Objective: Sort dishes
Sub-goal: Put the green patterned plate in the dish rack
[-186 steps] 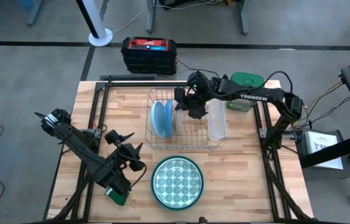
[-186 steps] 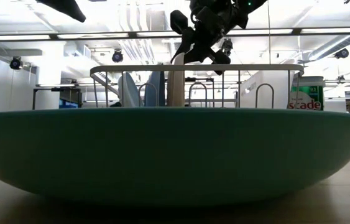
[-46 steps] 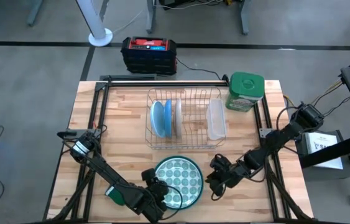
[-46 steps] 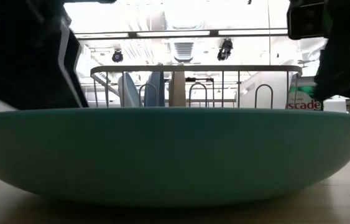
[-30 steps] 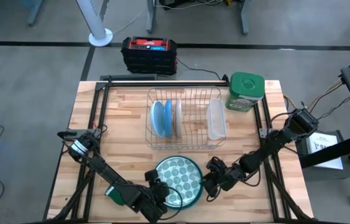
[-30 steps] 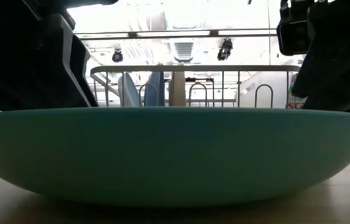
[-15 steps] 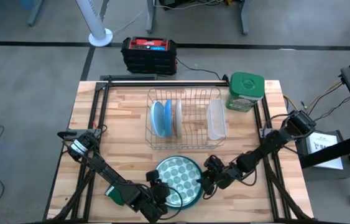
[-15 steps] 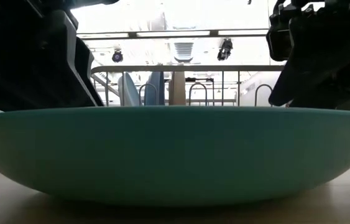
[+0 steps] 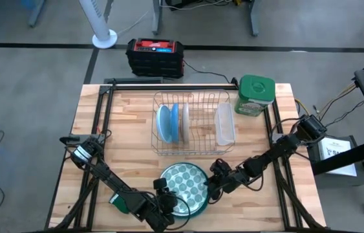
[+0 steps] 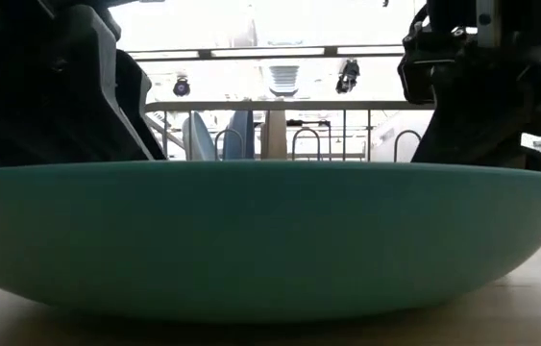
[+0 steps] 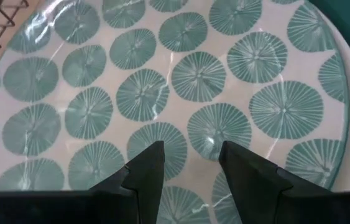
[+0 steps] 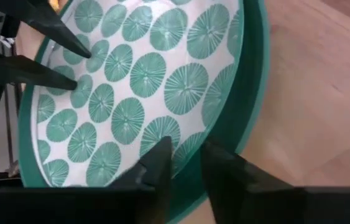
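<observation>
The large plate point(image 9: 183, 186), white with teal discs, lies in a teal bowl near the table's front edge; in the low view the bowl fills the frame. My right gripper point(image 12: 187, 149) stands at the plate's right rim and is shut on it. My left gripper point(image 11: 190, 149) is open at the plate's near-left side point(image 9: 170, 202), with both fingers over the patterned inner face. A light blue plate point(image 9: 164, 123) and a white plate point(image 9: 185, 120) stand on edge in the wire rack point(image 9: 191, 150). My right gripper has the large plate's rim point(image 12: 227, 118) on its right side between the two fingers, one over the patterned inside and one point(image 12: 219, 165) between the plate and the teal bowl. The fingers slant down from the table's right. The plate rests in the bowl on the table. My left gripper's fingertips point(image 12: 69, 43) lie over the plate's inner face; I cannot tell whether they touch it.
A clear container point(image 9: 225, 124) stands in the rack's right end. A green-lidded container point(image 9: 254, 94) is at the far right corner. A small green sponge point(image 9: 119, 202) lies by my left arm. A black and red box point(image 9: 156, 55) sits on the floor beyond the table.
My right gripper has moved down and toward the table's front, from above the wire rack onto the plate's right rim. The plate has stayed in the teal bowl on the table.
</observation>
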Robot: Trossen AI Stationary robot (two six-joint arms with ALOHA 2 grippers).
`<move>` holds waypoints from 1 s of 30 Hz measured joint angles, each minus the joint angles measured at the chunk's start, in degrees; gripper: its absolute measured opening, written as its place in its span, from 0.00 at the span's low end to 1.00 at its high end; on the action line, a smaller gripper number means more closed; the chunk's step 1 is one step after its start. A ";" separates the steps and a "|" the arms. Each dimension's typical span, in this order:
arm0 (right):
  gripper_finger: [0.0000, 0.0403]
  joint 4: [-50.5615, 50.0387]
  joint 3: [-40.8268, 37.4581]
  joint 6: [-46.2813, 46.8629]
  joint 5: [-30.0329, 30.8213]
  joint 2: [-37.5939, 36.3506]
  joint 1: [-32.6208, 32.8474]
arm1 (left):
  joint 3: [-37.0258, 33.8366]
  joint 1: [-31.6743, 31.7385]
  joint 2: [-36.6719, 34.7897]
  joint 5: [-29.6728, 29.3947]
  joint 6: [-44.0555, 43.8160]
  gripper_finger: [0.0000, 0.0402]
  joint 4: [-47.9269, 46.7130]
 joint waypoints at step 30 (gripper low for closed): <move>0.01 -8.59 -0.07 -9.49 0.85 -8.41 -1.18 | -0.12 -3.01 -8.69 -0.12 -5.80 0.39 -0.52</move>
